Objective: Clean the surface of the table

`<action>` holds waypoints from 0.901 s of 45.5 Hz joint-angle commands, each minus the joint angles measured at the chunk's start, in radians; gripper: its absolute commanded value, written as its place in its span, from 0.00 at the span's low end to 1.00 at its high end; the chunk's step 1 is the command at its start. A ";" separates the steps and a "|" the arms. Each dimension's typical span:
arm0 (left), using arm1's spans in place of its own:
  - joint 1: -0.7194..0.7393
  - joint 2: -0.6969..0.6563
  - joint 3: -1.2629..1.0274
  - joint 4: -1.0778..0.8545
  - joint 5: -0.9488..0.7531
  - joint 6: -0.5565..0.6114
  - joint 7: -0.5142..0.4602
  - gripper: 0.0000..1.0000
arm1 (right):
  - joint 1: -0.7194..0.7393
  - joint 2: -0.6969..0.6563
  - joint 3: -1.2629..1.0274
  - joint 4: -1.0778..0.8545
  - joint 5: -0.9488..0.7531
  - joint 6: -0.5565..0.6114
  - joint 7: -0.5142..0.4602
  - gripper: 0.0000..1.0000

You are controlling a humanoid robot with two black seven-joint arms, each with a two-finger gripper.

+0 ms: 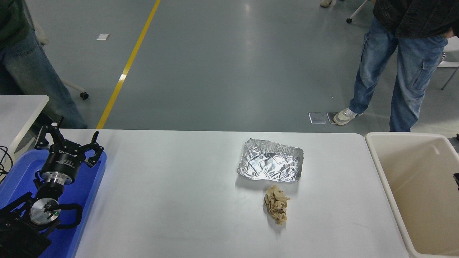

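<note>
The white table surface (179, 186) spans the view. On it, right of the middle, sits a crinkled silver foil tray (270, 165). Just in front of the foil tray lies a crumpled brown paper ball (276, 204). My left gripper (70, 138) is parked at the lower left over a blue tray (88, 186), its fingers spread open and holding nothing. Of my right gripper (456, 178) only a black sliver shows at the right edge, over the bin.
A large beige bin (394, 193) stands against the table's right end. A smaller white table (18, 111) is at the left edge. One person (21, 68) stands at the far left, another person (405, 61) at the far right.
</note>
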 commanded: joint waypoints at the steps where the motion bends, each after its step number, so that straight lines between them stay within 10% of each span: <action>1: 0.000 0.000 0.000 -0.001 0.000 0.000 0.000 1.00 | 0.017 -0.010 0.032 0.056 0.206 0.018 0.006 1.00; 41: 0.000 0.000 0.000 0.001 0.000 0.000 0.000 1.00 | -0.230 -0.077 0.784 0.944 0.283 0.271 0.012 1.00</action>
